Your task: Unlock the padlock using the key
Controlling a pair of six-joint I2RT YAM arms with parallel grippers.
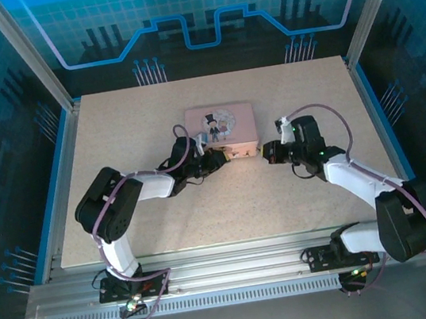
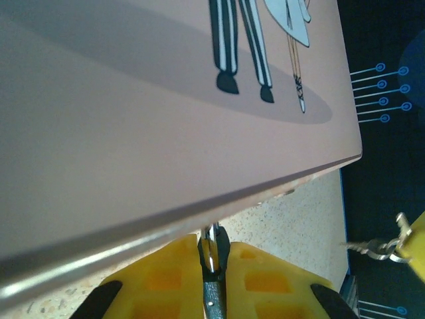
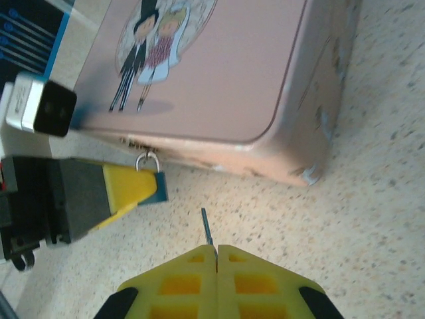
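Observation:
The padlock (image 3: 159,187) has a small bluish body, and its thin silvery shackle hooks into the front edge of the pink box (image 3: 219,73). My left gripper (image 3: 141,189) is shut on the padlock's body; in the left wrist view the padlock (image 2: 212,247) sits pinched between the yellow fingers (image 2: 169,272), just under the box's edge. My right gripper (image 3: 217,251) is shut on the key (image 3: 207,227), whose thin blade sticks out past the fingertips, a short gap to the right of the padlock. In the left wrist view the key (image 2: 372,248) shows at the far right.
The pink box (image 1: 220,129) with a cartoon couple on its lid lies mid-table, with both grippers at its near side, left gripper (image 1: 218,159) and right gripper (image 1: 267,153). The speckled table (image 1: 165,215) has free room in front. Metal posts and blue walls surround it.

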